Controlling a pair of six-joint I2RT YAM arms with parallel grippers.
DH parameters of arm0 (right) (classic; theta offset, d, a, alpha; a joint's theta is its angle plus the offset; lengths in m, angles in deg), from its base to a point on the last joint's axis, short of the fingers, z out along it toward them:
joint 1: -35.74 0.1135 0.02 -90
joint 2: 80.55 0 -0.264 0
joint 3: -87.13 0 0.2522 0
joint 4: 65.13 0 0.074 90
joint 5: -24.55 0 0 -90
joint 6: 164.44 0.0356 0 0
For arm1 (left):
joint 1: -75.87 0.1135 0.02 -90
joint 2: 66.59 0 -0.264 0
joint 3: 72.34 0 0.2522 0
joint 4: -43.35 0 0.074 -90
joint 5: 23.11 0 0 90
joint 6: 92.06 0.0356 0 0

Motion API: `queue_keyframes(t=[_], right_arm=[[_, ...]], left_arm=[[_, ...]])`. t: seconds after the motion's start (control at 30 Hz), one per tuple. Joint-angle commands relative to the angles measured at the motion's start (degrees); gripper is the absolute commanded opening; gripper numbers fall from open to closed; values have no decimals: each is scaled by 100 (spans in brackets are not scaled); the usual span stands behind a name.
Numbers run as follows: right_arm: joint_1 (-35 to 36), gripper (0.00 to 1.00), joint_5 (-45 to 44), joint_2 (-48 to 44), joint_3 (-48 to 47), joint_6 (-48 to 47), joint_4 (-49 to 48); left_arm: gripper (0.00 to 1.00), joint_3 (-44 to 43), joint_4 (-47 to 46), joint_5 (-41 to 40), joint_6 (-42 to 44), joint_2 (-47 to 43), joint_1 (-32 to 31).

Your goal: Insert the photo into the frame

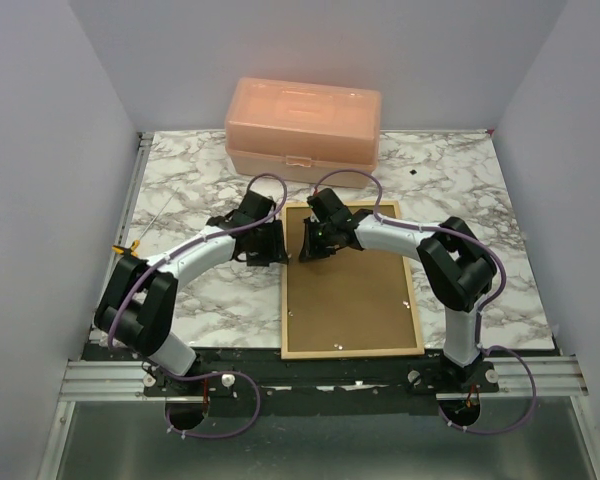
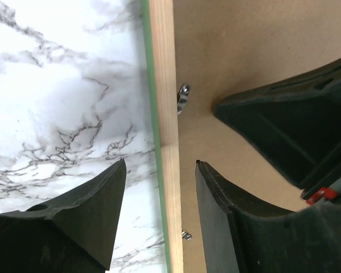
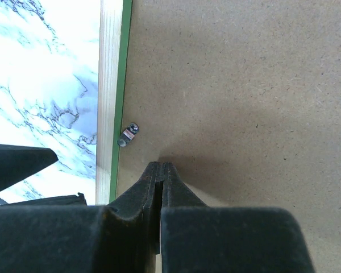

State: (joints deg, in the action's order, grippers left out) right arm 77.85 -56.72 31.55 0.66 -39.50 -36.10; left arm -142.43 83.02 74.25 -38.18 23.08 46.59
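Note:
The frame point(image 1: 352, 352) lies face down on the marble table, pale wood rail point(image 2: 166, 114) up with a green edge showing. A brown backing board point(image 1: 350, 290) fills it. The photo is hidden from every view. My left gripper point(image 1: 276, 245) is open and straddles the frame's left rail near the far corner point(image 2: 160, 162), one finger over the table and one over the board, neither touching the rail. My right gripper point(image 1: 313, 243) is shut with nothing in it, its tip point(image 3: 161, 166) down on the backing board just inside that rail.
A peach plastic box point(image 1: 303, 127) stands at the back of the table behind the frame. Small metal clips point(image 3: 128, 135) sit on the board along the rail's inner edge point(image 2: 183, 98). The two grippers are close together.

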Motion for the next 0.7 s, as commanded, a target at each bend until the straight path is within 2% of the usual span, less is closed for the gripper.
queue_keyframes(t=[0.0,0.13,0.3,0.5,0.67], right_arm=[[60,2,-102,207,100,-167,783],[31,12,-152,-276,253,-82,717],[-336,43,-170,-1319,983,62,628],[-1646,72,-255,-3117,2282,102,914],[-2737,85,-716,-4108,2809,-79,1539]], left_arm=[[53,621,-410,527,-273,-312,84],[53,1087,-846,917,-429,-413,93],[51,1406,-1197,1392,-558,-426,81],[51,1781,-1273,1555,-703,-685,56],[51,2113,-1352,1716,-931,-790,-20]])
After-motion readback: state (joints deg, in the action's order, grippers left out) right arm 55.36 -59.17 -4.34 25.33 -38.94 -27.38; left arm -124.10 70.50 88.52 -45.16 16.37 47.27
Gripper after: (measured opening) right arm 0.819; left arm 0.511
